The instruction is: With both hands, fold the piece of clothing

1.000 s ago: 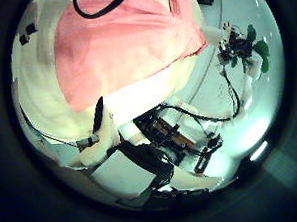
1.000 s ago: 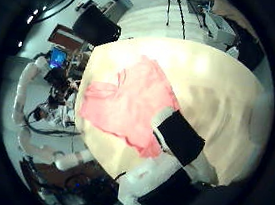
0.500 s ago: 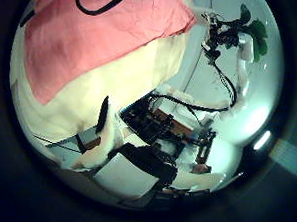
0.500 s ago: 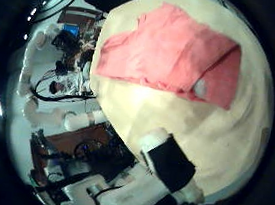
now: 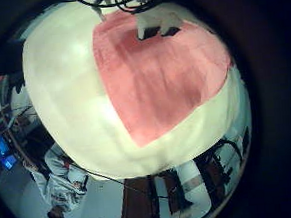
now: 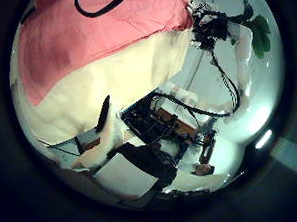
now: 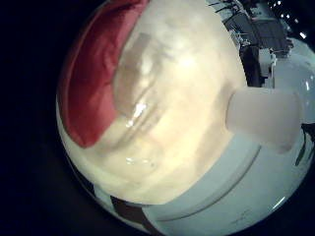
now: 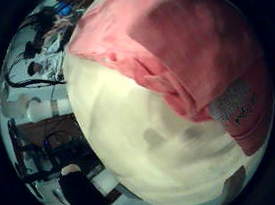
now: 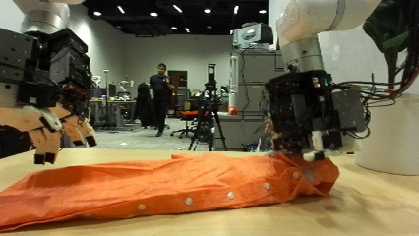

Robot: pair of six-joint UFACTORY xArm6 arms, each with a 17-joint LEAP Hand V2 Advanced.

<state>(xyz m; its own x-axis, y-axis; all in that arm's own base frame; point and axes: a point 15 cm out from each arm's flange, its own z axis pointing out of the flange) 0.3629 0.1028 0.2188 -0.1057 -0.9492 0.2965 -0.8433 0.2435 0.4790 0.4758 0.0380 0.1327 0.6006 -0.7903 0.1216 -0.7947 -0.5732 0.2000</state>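
You're looking at the orange-pink garment (image 9: pixel 170 192) lying flat on the counter (image 9: pixel 374 206), long axis running hand to hand. Your right hand (image 9: pixel 304 118) is touching its end, fingers straight, gripping nothing; the left hand (image 9: pixel 46 93) is hovering relaxed above the opposite end.

Low table-level view; palms overhead
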